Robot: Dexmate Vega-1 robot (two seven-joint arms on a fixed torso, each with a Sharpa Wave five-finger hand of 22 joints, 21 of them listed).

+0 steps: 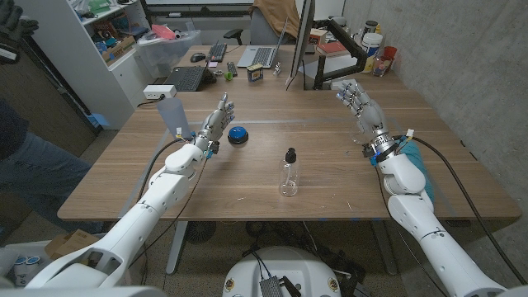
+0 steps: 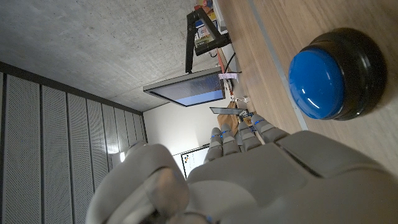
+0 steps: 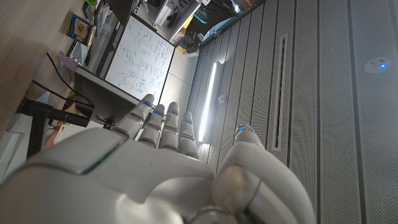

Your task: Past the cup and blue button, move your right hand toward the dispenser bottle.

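A clear dispenser bottle (image 1: 289,174) with a black pump top stands upright near the middle of the wooden table's front edge. The blue button (image 1: 238,136) in its black base sits to the bottle's left and farther back, also in the left wrist view (image 2: 329,76). A translucent cup (image 1: 172,114) stands at the table's left. My left hand (image 1: 216,120) is raised beside the button, fingers straight and apart, holding nothing. My right hand (image 1: 357,101) is up at the right side of the table, fingers spread and empty, well to the right of the bottle and farther back.
A teal cloth (image 1: 414,161) lies by my right forearm. Laptops, a keyboard and a monitor (image 1: 301,37) crowd the far end of the table. A person's leg (image 1: 33,169) shows at the left edge. Bare wood surrounds the bottle.
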